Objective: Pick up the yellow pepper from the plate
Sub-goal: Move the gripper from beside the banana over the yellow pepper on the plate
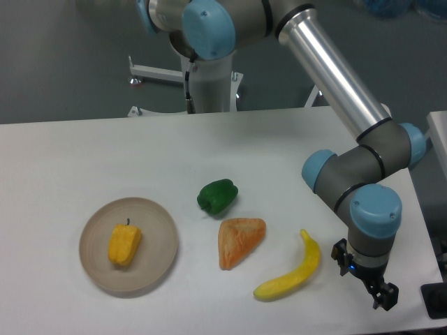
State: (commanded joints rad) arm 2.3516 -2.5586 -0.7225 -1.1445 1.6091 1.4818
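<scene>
Yellow pepper [124,244] lay on plate [157,223], near centre. Gripper [377,289] hung far right of plate, beyond banana [292,276]; jaws fully open. Approach step judged not begun; next move needs long traverse toward plate, then descent.

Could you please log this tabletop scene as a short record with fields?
target: yellow pepper, lying on the plate, untouched
plate position: left part of the table
other items: green pepper, orange-tan wedge, banana, all off the plate
claw: claw at the far right, beyond the banana, holding nothing
claw opening: fully open
task status: pick not yet begun
</scene>
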